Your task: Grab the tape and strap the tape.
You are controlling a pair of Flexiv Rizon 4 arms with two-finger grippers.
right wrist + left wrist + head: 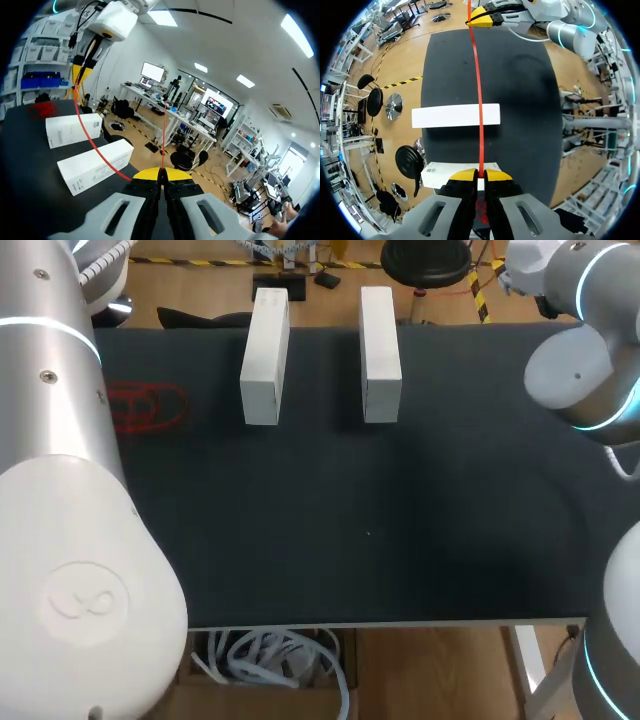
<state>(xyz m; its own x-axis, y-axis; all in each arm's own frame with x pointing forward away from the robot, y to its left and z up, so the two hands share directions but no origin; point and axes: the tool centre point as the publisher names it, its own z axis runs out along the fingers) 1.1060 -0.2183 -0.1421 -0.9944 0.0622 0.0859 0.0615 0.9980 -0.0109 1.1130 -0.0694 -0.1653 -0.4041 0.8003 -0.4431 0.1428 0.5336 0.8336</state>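
While one red tape [478, 100] crosses two white boxes [265, 345] [380, 340] | left hand [481, 173], right hand [161, 172]: both clamped on it

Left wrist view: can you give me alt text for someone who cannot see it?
A thin red tape stretches straight from the left gripper, shut on it, over the black table to the right gripper at the far end. Below it lie two white boxes, crosswise: the near box just ahead of that gripper, the far box midway.

Bright, even light from ceiling panels [162, 17] (glaring overhead) leaves only faint shadows beside the white boxes [265, 360].
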